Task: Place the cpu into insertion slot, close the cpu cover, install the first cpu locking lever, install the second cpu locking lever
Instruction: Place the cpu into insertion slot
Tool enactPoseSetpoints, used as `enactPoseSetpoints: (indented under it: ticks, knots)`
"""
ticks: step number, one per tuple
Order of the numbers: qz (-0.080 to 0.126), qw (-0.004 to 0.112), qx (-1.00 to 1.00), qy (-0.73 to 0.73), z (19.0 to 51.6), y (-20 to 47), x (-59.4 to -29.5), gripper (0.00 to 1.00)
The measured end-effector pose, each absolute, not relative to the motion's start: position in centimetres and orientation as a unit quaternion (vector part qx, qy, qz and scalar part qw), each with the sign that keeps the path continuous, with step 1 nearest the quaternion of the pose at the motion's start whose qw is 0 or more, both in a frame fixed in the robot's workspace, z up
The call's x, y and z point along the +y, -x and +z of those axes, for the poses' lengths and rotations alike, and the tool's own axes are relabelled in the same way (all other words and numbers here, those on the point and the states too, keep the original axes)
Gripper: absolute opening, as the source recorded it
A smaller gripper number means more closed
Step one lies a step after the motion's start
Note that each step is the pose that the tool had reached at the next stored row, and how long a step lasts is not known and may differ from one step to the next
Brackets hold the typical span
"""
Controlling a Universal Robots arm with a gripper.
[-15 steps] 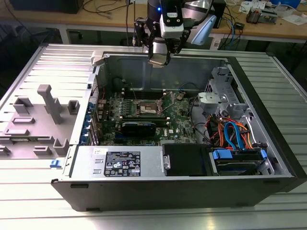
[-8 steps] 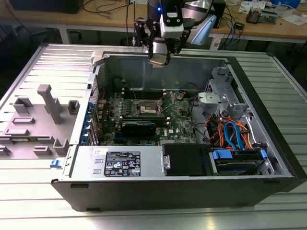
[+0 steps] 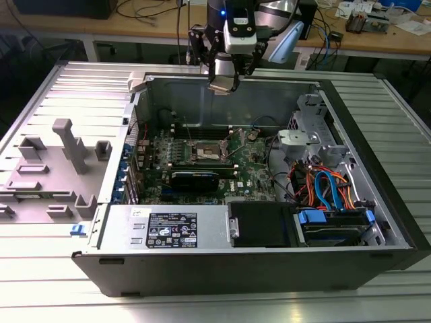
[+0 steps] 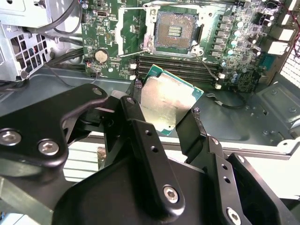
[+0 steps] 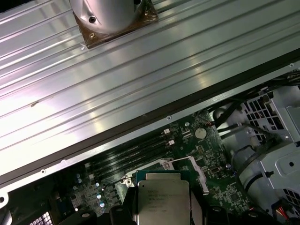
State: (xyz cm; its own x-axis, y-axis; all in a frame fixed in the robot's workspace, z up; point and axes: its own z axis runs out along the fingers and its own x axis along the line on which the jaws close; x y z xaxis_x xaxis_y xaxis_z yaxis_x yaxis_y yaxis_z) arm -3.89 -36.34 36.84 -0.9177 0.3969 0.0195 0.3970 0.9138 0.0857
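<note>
Gripper (image 4: 165, 104) clamped on cpu (image 4: 171, 93), fingers (image 4: 140, 117) pinching two opposite edges, chip tilted with metal top facing the camera and green rim and corners free. In the first wrist view the cpu (image 5: 161, 197) sits between the gripper (image 5: 161, 212) fingers, over the board. In the exterior view the gripper (image 3: 222, 82) hangs high by the far wall of the case (image 3: 202, 269), well apart from the slot (image 3: 205, 153). Slot (image 4: 174, 30) is bare, dark centre exposed, open room above it. Cover (image 4: 133, 30) swung open just beside the slot. Memory slots (image 4: 178, 63) run between cpu and slot. Battery (image 4: 101, 56) off to one side. Drive cage (image 3: 306, 138) and cables (image 3: 323, 185) crowd the exterior view's right.
</note>
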Motion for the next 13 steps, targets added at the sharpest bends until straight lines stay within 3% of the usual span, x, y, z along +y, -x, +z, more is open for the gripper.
enactPoseSetpoints:
  ticks: [13]
  knots:
    - [-0.044, 0.000, -0.976, 0.212, 36.84, 3.89, -36.35, 0.54]
